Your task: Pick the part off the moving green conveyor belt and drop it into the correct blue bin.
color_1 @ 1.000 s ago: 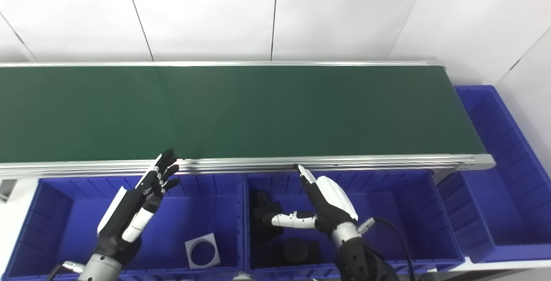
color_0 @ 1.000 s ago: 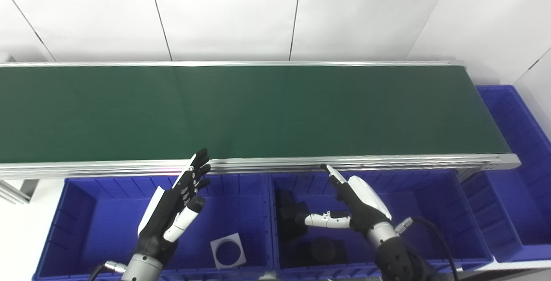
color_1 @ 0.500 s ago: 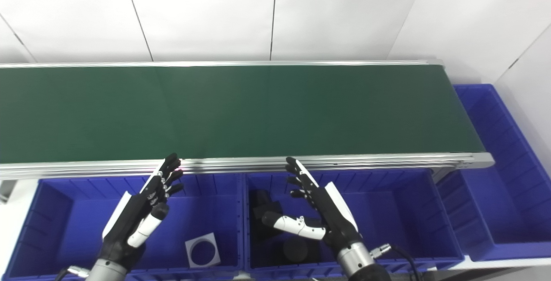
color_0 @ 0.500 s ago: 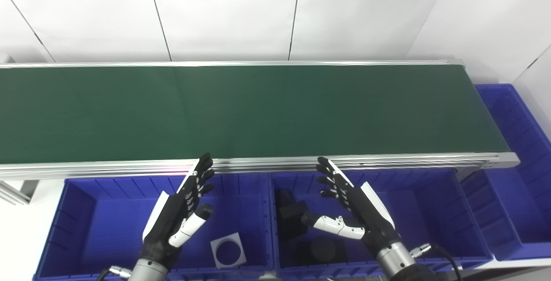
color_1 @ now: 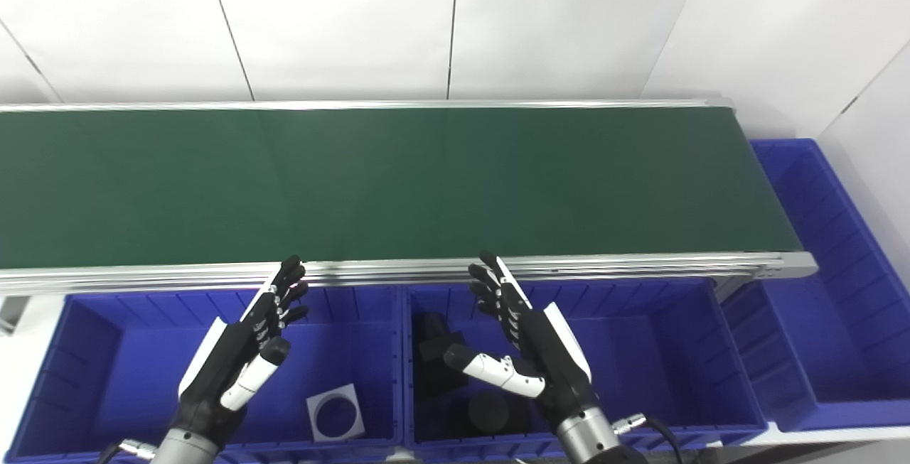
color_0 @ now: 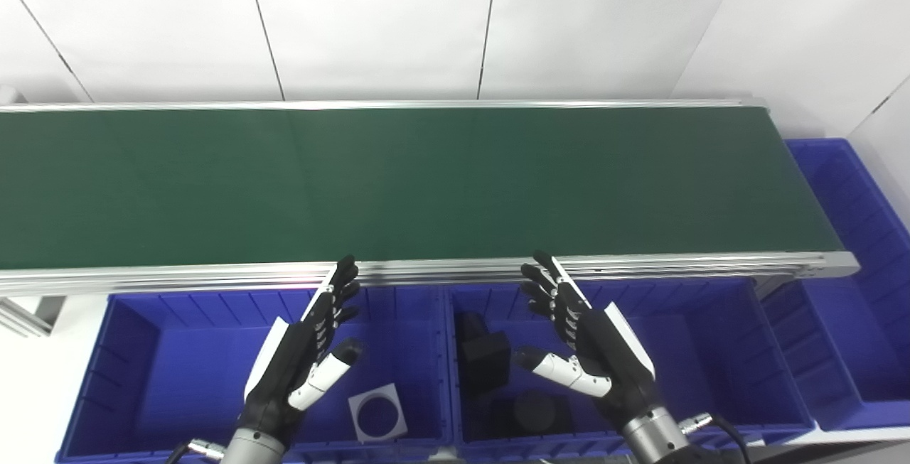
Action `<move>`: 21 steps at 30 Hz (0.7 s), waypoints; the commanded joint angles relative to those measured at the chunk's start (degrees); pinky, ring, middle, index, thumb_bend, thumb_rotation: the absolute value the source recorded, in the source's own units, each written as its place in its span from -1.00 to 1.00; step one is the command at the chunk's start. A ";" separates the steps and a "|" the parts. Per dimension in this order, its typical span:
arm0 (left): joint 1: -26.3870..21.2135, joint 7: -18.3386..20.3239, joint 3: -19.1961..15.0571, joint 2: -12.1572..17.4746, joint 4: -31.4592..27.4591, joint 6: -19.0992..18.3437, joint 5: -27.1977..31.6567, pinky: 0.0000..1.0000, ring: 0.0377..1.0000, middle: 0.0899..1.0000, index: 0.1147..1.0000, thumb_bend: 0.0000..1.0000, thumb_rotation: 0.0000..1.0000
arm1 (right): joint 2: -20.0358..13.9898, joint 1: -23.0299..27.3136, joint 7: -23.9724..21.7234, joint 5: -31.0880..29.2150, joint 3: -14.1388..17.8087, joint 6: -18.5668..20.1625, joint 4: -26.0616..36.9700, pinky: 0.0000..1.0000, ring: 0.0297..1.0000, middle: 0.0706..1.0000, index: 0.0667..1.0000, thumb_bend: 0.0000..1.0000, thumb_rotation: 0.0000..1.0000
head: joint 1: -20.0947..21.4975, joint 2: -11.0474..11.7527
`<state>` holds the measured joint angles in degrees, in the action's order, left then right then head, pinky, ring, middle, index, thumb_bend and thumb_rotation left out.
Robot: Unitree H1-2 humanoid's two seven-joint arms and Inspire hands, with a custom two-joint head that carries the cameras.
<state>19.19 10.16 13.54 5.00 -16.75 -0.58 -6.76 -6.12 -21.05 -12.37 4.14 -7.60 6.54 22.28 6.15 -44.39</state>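
While your right hand (color_0: 601, 357) is turning from the edge-on pose of a second ago, its fingers are now spreading palm-inward, holding nothing, over the middle blue bin (color_0: 718, 350). Your left hand (color_0: 302, 357) is doing the same at 7 o'clock over the left blue bin (color_0: 163, 357), fingers apart and empty, having crept slightly right and back. That is suggesting both hands are resetting to wait, not grasping.

Counting near to far: you are looking at two hands; three blue bins, the third (color_0: 864, 286) lying at 3 o'clock past the belt's end; one white square plate with a round hole (color_0: 377, 414) in the left bin; two, perhaps three, dark parts (color_0: 487, 357) in the middle bin. Farther out, the green conveyor belt (color_0: 426, 180) is running bare at 12 o'clock: no part is showing on it yet.
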 commanded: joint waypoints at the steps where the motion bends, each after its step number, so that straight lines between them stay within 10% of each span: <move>1: -0.65 -0.53 0.13 -0.06 -0.52 2.60 -0.40 0.78 0.91 0.96 0.96 0.58 0.75 | -0.14 0.21 1.00 0.53 -0.37 -4.94 0.19 0.82 0.88 0.90 1.00 0.77 0.11 | -0.15 0.24; 21: -0.72 -0.95 0.40 -0.68 3.32 7.67 -0.05 0.79 0.90 0.94 0.94 0.61 0.72 | 0.16 0.41 6.04 6.73 -1.06 -7.36 -2.93 0.85 0.92 0.98 1.00 0.70 0.17 | -1.63 2.33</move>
<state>19.12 9.93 13.88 4.91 -12.75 4.69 -6.81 -6.11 -21.00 -7.31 10.35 -8.51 2.29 18.31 4.57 -42.01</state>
